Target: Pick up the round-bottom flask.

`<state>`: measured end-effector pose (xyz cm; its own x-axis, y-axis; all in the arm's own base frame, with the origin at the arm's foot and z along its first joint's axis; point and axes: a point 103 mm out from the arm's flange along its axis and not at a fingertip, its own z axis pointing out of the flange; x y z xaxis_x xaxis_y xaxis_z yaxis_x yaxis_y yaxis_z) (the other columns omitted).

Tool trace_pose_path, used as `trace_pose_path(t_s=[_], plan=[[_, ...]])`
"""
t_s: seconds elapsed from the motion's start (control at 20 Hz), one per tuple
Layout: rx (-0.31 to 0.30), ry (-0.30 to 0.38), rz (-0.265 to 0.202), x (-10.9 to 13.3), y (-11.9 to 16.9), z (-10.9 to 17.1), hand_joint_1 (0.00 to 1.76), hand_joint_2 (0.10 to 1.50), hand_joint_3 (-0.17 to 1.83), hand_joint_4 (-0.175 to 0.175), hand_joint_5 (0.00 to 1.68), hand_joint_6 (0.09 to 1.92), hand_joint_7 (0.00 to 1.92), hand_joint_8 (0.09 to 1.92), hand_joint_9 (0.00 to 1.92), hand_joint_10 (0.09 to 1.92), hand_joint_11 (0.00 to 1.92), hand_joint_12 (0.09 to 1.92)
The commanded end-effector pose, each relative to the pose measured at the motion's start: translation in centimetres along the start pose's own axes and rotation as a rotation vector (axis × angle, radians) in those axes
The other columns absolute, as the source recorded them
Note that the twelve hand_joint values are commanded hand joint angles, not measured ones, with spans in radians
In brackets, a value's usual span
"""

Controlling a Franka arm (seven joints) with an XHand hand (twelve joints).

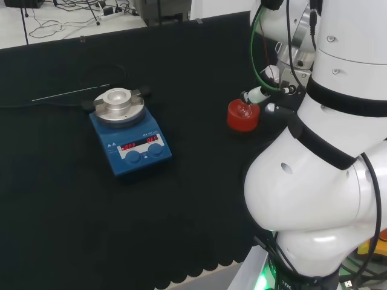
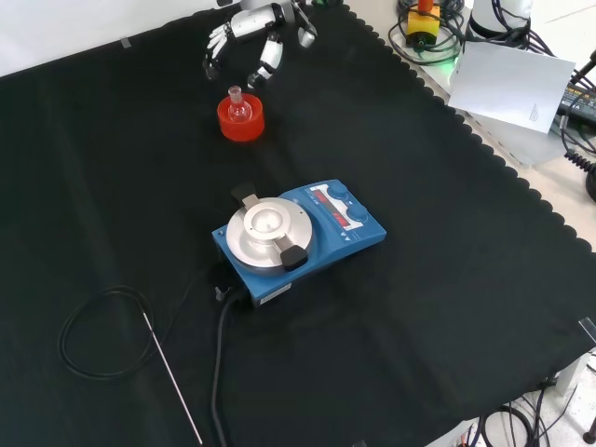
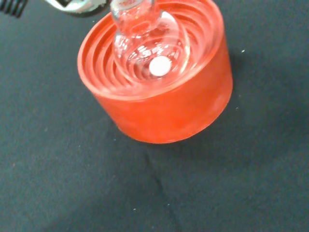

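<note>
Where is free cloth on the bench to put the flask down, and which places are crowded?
Front view: the black cloth is bare right of and below the blue stirrer plate; the strip between the plate and the red ribbed stand is free too. Crowded: around the stand, where the hand hovers over the flask, and lower left with the cable loop and thin rod.

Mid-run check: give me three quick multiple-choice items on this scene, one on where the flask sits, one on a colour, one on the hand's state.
1. Where does the round-bottom flask sit?
A. On the stirrer's plate
B. In the red ribbed stand
C. Bare on the cloth

2. What colour is the magnetic stirrer body?
A. Blue
B. Green
C. Yellow

3. What is the hand doing?
A. Clamped round the flask
B. Pressing the stirrer
C. Open beyond the flask, holding nothing

Key: 1 B, the wrist view shows the bulb nested in the ribs. 2 A, blue in the front view. 3 C, spread fingers clear of the glass.
</note>
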<state>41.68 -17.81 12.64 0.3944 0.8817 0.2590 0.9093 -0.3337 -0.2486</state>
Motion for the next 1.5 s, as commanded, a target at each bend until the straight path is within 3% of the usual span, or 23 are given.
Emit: trace_pose_path(t_s=[0.05, 0.65, 1.25, 1.5], plan=[[0.007, -0.01, -0.01, 0.5, 0.0, 0.6, 0.8, 0.69, 0.57, -0.033, 0.51, 0.22, 0.28, 0.72, 0.43, 0.71, 0.13, 1.41], [-0.03, -0.034, -0.014, 0.8, 1.4, 0.9, 0.87, 0.66, 0.58, -0.031, 0.52, 0.23, 0.27, 0.71, 0.43, 0.71, 0.13, 1.41], [-0.005, -0.035, -0.022, 0.5, 2.1, 1.4, 0.88, 0.63, 0.62, -0.034, 0.59, 0.28, 0.27, 0.7, 0.44, 0.7, 0.13, 1.41], [-0.007, -0.039, -0.027, 0.7, 2.1, 1.7, 0.89, 0.63, 0.63, -0.045, 0.71, 0.53, 0.28, 0.7, 0.44, 0.69, 0.13, 1.4]])
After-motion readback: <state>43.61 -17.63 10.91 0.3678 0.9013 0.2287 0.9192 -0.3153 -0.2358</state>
